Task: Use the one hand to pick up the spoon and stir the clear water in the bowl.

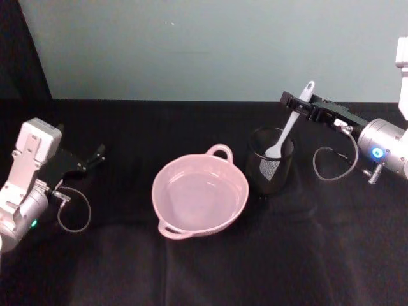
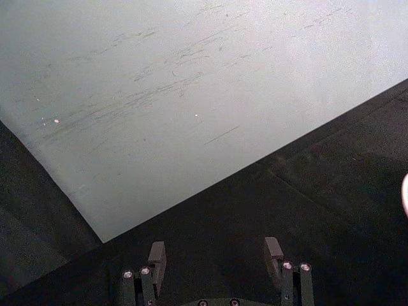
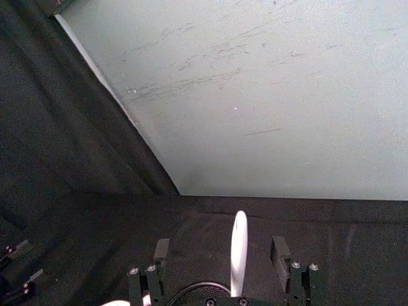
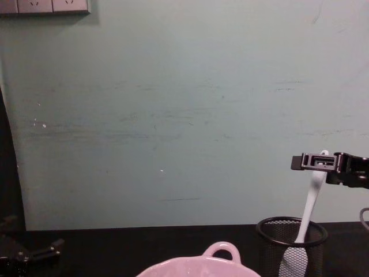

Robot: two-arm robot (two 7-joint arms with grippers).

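Note:
The pale pink bowl [image 1: 239, 204] sits mid-table with clear water in it; the chest view shows its rim and loop handle [image 4: 222, 251]. To its right, the white spoon [image 1: 288, 127] stands head-down in a black wire-mesh cup [image 1: 270, 167], its handle leaning up and back. My right gripper [image 1: 298, 103] hovers at the upper handle, open, a finger on each side. In the right wrist view the spoon [image 3: 239, 248] rises between the spread fingers [image 3: 278, 248] without touching them. My left gripper [image 1: 97, 155] rests open at the table's left, holding nothing.
Black cloth covers the table, with a pale green wall close behind it. The mesh cup [image 4: 291, 242] stands almost against the bowl's right side. Grey cable loops hang from both wrists.

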